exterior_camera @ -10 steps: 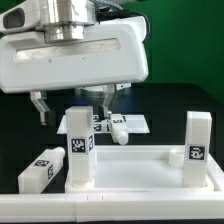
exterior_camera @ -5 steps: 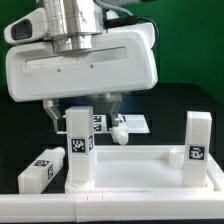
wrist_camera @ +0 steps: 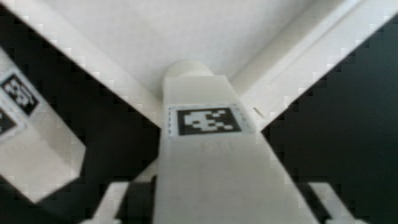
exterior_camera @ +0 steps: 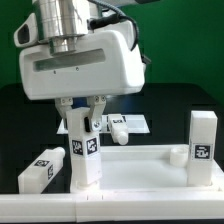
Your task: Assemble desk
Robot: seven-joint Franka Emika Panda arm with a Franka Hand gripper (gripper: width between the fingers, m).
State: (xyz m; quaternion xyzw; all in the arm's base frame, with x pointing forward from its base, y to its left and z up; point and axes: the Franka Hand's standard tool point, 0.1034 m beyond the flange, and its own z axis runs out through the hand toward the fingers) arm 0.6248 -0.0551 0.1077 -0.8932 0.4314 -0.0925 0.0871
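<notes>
Although the first leg (exterior_camera: 203,135) stands upright on the tabletop (exterior_camera: 140,168), the third leg (exterior_camera: 40,168) and fourth leg (exterior_camera: 118,128) lie loose; the gripper (exterior_camera: 81,108), jaws closed, grips the upright second leg (exterior_camera: 82,150), whose seating appears unfinished.

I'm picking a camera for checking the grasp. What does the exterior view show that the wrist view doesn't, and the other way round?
Only exterior: a second upright leg on that view's right, and a lying leg by the marker board. Only wrist: contact between each finger and the tagged leg. Both: the closed hand gripping that leg, upright on the tabletop.
</notes>
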